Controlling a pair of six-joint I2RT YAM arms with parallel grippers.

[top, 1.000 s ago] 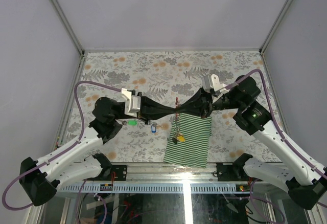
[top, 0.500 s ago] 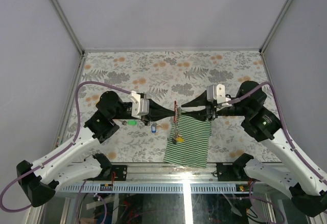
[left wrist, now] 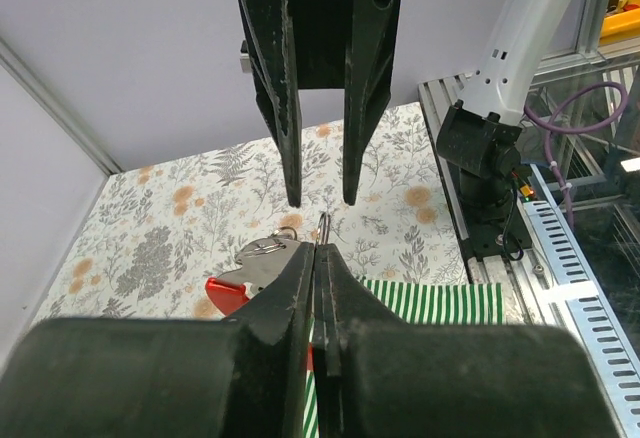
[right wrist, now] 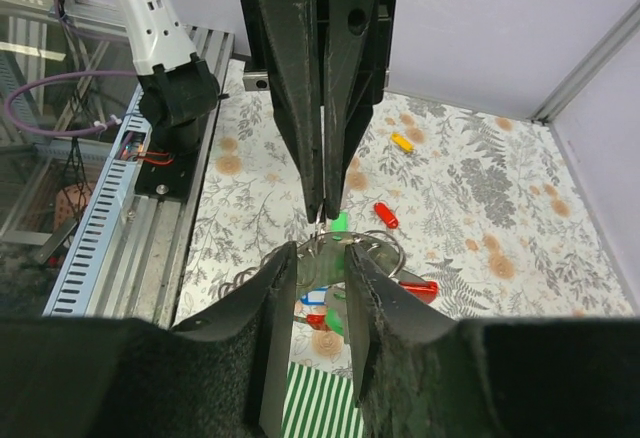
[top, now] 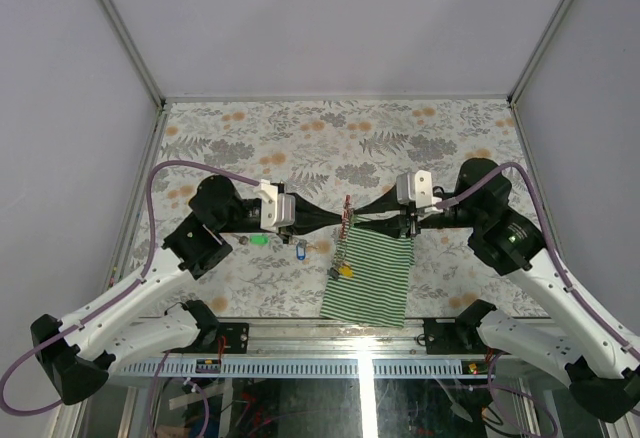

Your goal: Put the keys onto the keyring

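Note:
The keyring (top: 346, 214) hangs above the table between both grippers, with its red clip (left wrist: 228, 291) and silver plate to one side. My left gripper (top: 341, 220) (left wrist: 320, 248) is shut on the keyring's thin wire loop (left wrist: 325, 226). My right gripper (top: 352, 217) (right wrist: 318, 254) faces it, open, its fingers (right wrist: 281, 330) on either side of the ring (right wrist: 372, 246) without pinching it. A yellow-tagged key (top: 343, 270) dangles below on a chain. The green key (top: 259, 240) and the blue key (top: 300, 250) lie on the table, as do a red key (right wrist: 385, 215) and a yellow one (right wrist: 401, 142).
A green-and-white striped cloth (top: 374, 273) lies under the right gripper, reaching the near edge. The floral table (top: 330, 138) is closed in by grey walls at the back and sides. Metal rails and the arm bases (top: 215, 336) run along the front.
My right gripper has opened off the keyring, pulled back slightly, then closed in again with its jaws apart. The left gripper keeps its grip and has turned slightly.

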